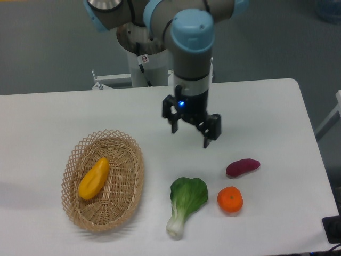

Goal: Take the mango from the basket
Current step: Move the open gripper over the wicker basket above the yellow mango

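— Mango [94, 178] is lying inside the wicker basket [130, 188], slanting along the left half of its floor — nothing is touching it.

— And the end effector [190, 129]?

— It is hanging above the white desk [53, 117], well apart from the basket and to its upper right. Its two fingers are standing spread with a clear gap between them, gripping nothing.

— What else is sitting on the desk?

— A bok choy [186, 204] is lying just right of the basket, leaves up and stem toward the front edge. A tangerine [230, 199] is resting near it, and a purple sweet potato [242, 167] is lying just above the tangerine — both below and to the right of the fingers.
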{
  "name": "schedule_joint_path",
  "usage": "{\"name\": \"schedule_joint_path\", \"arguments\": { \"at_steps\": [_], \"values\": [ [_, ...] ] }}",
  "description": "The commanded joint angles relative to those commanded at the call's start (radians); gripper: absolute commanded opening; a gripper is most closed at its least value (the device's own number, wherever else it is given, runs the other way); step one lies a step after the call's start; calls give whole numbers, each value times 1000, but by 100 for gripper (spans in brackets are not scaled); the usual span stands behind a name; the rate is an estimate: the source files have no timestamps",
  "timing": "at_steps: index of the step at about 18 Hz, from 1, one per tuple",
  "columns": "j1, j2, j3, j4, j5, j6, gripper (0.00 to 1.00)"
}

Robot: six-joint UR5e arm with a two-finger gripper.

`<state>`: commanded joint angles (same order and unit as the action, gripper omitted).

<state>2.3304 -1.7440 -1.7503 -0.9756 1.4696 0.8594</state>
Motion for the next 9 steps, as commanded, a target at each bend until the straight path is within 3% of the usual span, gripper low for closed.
{"name": "schedule_joint_path", "arguments": {
  "at_steps": [7,9],
  "values": [
    [-141,-77,-9,12,6,-169,100],
    [-189,-110,-6,57,6,-236,100]
  ]
}}
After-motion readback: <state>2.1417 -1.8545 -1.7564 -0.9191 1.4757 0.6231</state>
